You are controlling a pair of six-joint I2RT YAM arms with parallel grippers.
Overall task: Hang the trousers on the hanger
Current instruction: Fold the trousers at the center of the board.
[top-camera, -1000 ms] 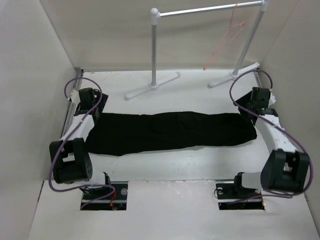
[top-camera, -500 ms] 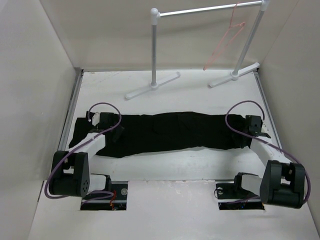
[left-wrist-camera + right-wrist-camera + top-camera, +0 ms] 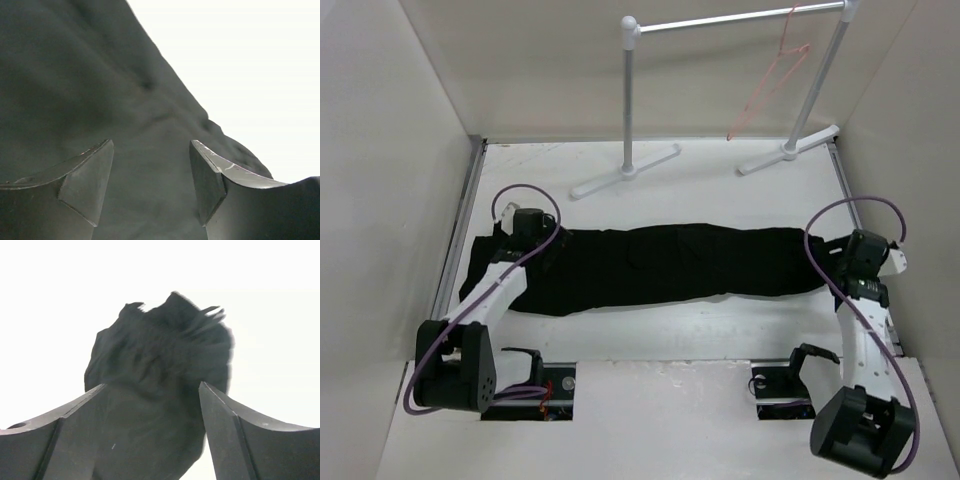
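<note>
At the left of the overhead view, the left gripper [image 3: 526, 230] sits low over the left end of the trousers [image 3: 660, 262]. Its wrist view shows the jaws released, standing apart with black cloth lying under the gap and nothing pinched. The trousers lie stretched lengthwise across the middle of the white table [image 3: 720, 185], just in front of the feet of the rail stand [image 3: 628, 100]. At the right edge, the right gripper [image 3: 858, 258] hangs by the trousers' right end. Its jaws are spread wide, and a bunched, blurred tip of cloth shows between and beyond them, ungripped. In the upper right, the hanger [image 3: 772, 80] hangs on the rail, well apart from the trousers.
</note>
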